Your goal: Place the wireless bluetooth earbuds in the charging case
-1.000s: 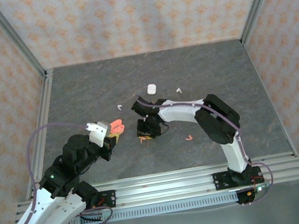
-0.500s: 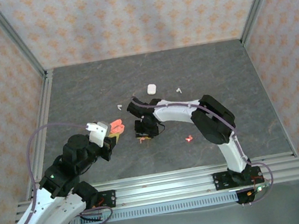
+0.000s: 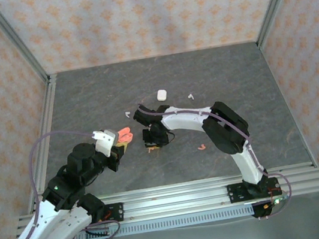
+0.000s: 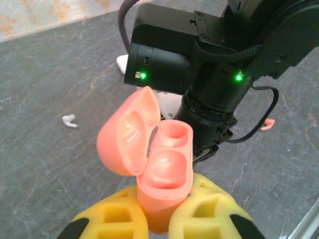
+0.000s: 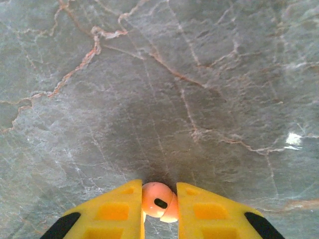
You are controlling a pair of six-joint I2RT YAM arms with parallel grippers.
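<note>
At the near left, the left end effector clamps the open pink charging case, its lid tipped left. Just right of it, the right end effector pinches a pink earbud over the grey worktop. A second pink earbud lies farther right.

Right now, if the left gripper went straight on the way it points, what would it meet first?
Probably the right arm's black wrist, close ahead of the open pink case that the left gripper holds; the depth between them is unclear.
</note>
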